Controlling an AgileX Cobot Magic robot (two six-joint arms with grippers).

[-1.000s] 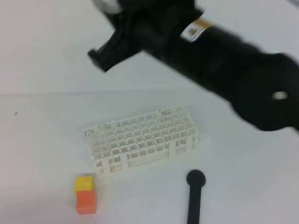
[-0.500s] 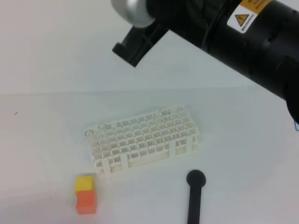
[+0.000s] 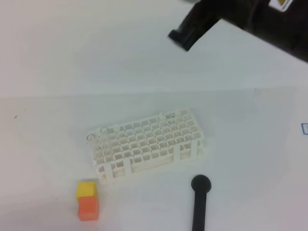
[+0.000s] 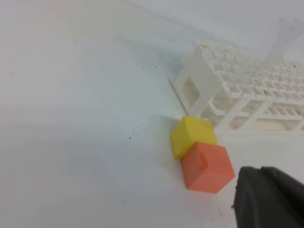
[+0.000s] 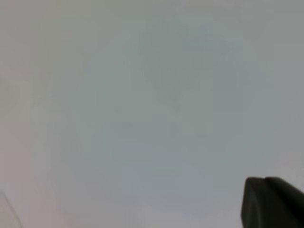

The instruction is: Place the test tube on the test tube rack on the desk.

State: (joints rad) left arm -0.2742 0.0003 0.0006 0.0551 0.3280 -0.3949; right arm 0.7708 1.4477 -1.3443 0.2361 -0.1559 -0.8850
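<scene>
From the overhead view, the white plastic lattice test tube rack [image 3: 146, 143] sits mid-bench on the plain white bench [image 3: 43, 159], angled so its long side runs from near left to far right. That leaves every row of holes open to a drop from above.

The clear, colourless glass test tube [image 4: 279, 39] shows in my left wrist view. It is a faint see-through streak rising tilted out of the far side of the rack. I judge it is already seated in a hole and leaning against the lattice, though it is too transparent to be sure which hole.

My black right claw [image 3: 179, 36] hangs high over the far side, well apart from the rack. Its jaws are closed together and I see nothing between them. My black left claw [image 4: 268, 197] is also closed and empty, low over the near left of the bench beside the small yellow-and-orange block [image 3: 87, 201].

The black rod with a round knob [image 3: 200, 199] lies near and to the right, clear of the rack.

A yellow label [image 3: 281, 4] on the right arm is cut off at the frame edge and I can't read it. A small blue mark [image 3: 305, 128] at the far right edge is also illegible. The rack and block carry no writing.
</scene>
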